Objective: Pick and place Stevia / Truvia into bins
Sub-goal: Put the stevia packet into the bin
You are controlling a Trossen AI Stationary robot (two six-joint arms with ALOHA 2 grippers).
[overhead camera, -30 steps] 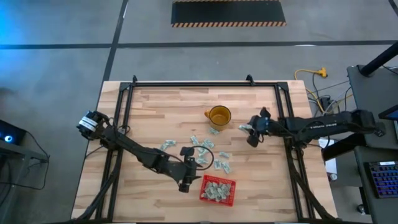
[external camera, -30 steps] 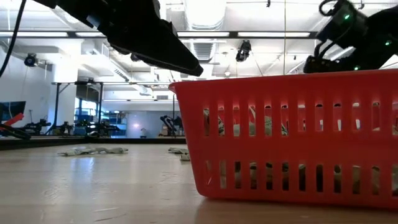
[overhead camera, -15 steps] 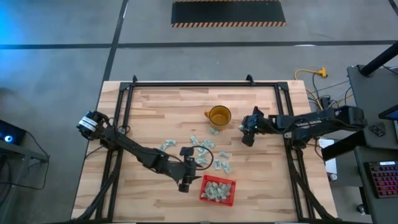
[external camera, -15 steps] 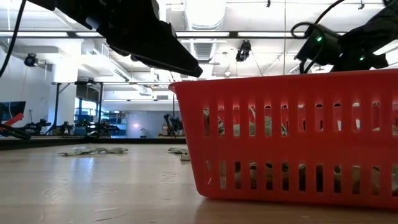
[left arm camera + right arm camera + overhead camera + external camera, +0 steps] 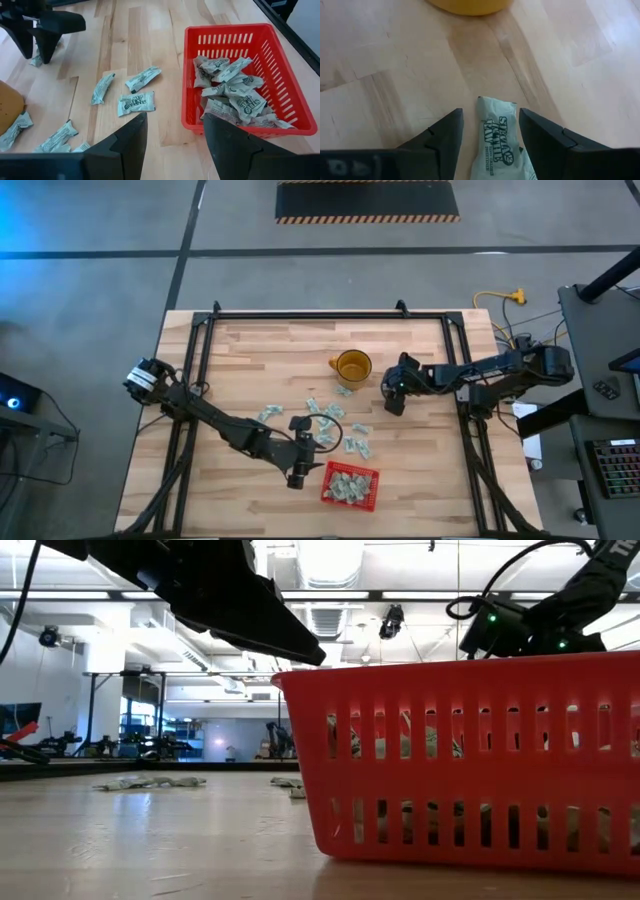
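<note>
Several pale green and white Stevia packets [image 5: 325, 412] lie flat on the table between the mug and the red basket [image 5: 378, 480]; others are piled inside the basket [image 5: 235, 95]. My left gripper [image 5: 297, 475] is open and hangs just left of the basket, over loose packets [image 5: 136, 103]. My right gripper [image 5: 392, 402] is open just right of the amber mug [image 5: 352, 365]. One packet [image 5: 500, 132] lies flat on the wood between its two fingers.
The amber mug [image 5: 470, 5] stands close in front of my right gripper. A black frame runs along the table's left, far and right edges [image 5: 300, 315]. Bare wood lies to the left and toward the far edge. In the low view the basket wall [image 5: 460, 770] hides much of the table.
My right gripper has moved toward the table's left, closer to the mug, and has come down a little, while its arm has folded back. My left arm, the basket and the packets have kept still.
</note>
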